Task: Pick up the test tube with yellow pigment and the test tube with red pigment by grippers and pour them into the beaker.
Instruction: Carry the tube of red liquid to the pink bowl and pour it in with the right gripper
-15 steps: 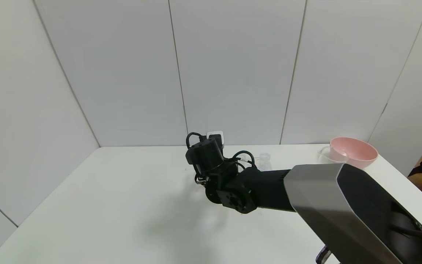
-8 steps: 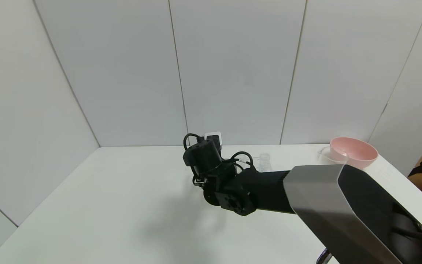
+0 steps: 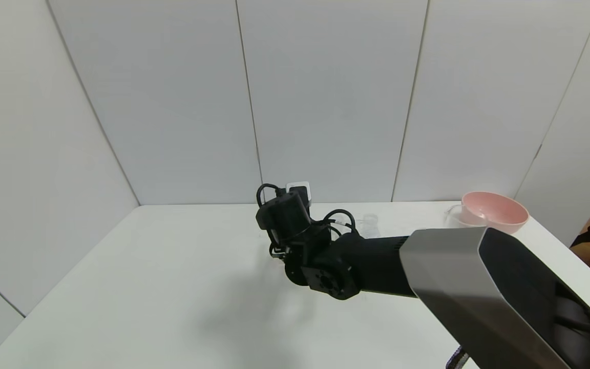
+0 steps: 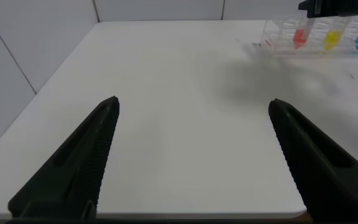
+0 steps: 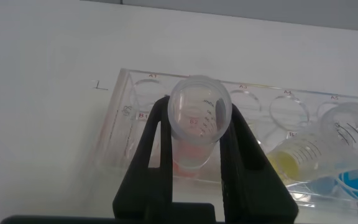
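Left gripper hangs spread wide over the desk's near left edge, holding nothing. Right gripper is clamped on the test tube with red pigment in the rack (far-edge middle); the test tube with yellow pigment leans beside. Beaker just right.

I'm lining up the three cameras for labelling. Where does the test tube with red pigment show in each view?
Head view: not visible; the right arm hides it.
Left wrist view: the test tube with red pigment stands far off in the clear rack, first in the row of three.
Right wrist view: centre, seen mouth-on, with the right end effector shut on it.
Shared landmark: the rack, with the yellow tube next along.
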